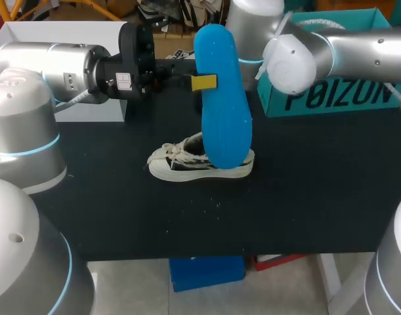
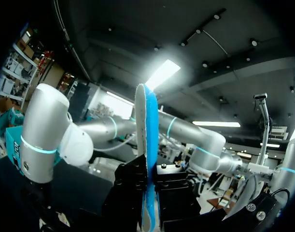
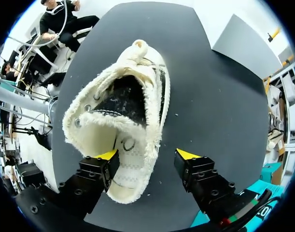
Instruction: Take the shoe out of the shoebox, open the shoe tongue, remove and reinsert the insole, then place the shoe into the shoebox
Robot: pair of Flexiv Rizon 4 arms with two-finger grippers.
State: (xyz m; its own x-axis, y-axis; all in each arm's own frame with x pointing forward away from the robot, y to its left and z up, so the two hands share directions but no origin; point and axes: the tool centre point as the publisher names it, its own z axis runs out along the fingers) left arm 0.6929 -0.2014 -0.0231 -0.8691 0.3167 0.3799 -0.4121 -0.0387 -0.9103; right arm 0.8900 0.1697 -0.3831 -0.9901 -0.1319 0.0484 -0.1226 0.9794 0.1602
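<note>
At the centre of the head view, the left gripper point(image 1: 203, 82) clamps the blue insole point(image 1: 223, 125) above the shoe point(image 1: 180, 165). The right gripper point(image 3: 145, 157) gapes at its heel. For reinsertion, brace the shoe and feed the toe first.

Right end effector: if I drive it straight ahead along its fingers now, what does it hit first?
The shoe: its heel wall sits between the open fingers of the right end effector, so that rim comes first, then the table. Depth is unclear.

Left arm point(image 1: 49, 65) & right arm point(image 1: 358, 49): silver, cyan joint rings; right gripper point(image 3: 147, 154) black, screw-studded (yellow tips).
</note>
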